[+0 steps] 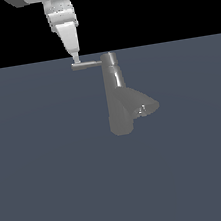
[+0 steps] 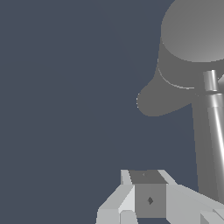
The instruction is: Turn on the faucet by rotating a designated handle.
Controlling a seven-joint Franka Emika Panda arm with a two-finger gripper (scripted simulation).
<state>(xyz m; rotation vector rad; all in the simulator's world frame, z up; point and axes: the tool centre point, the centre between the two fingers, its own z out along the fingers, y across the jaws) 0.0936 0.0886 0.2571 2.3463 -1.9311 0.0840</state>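
Observation:
The grey metal faucet [image 1: 116, 96] stands upright on the dark floor, and its cone-shaped spout [image 1: 143, 106] branches off low toward the exterior view's right. The thin rod handle [image 1: 87, 64] sticks out level from the top cap toward the exterior view's left. My gripper [image 1: 75, 59] comes down from above. Its fingers are together, and the tip sits right at the handle's free end, just above it. In the wrist view the faucet [image 2: 194, 35] is seen from above, with the handle [image 2: 216, 131] running beside my gripper [image 2: 146, 176]. Nothing lies between the fingers.
A flat blue-grey floor [image 1: 53, 182] surrounds the faucet, and a black background lies above the horizon. The white arm [image 1: 59, 12] enters from the top of the exterior view.

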